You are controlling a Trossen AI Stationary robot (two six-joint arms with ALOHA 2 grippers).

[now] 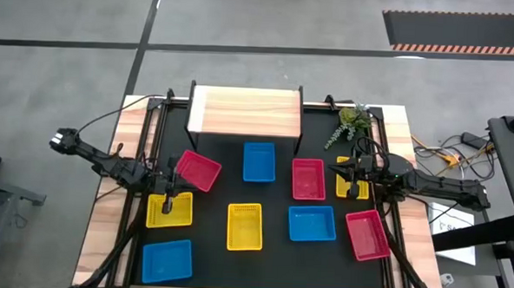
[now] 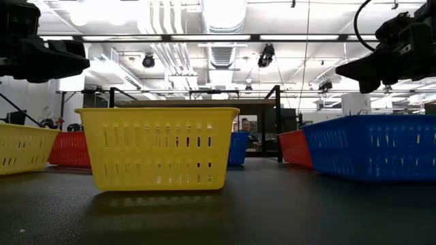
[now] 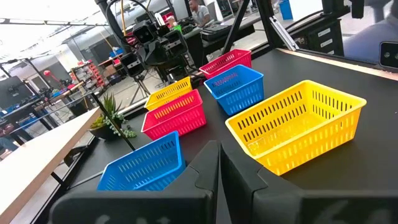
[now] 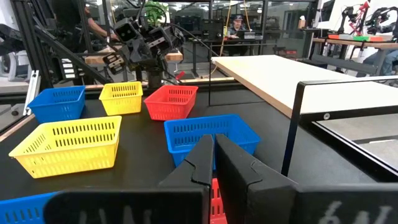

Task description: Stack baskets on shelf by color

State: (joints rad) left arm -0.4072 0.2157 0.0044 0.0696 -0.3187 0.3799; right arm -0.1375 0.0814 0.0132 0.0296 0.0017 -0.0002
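The left pincer hangs over the left side of the bench, its fingers drawn together with nothing between them, just above the gap where a tilted red basket meets a yellow basket. The right pincer hovers at the right side, fingers likewise pressed close and empty, over a yellow basket that sits beside another red one.

We judge the task barely begun: the shelf at the far edge of the bench carries no basket at all. The rest lie scattered, well apart (a blue one nearest the shelf, a yellow and a blue in the middle, a blue at the near left, a red at the near right).

Next, we think, either pincer must spread its fingers, drop onto a basket's rim, and carry it up to the plank, starting one colour's pile.
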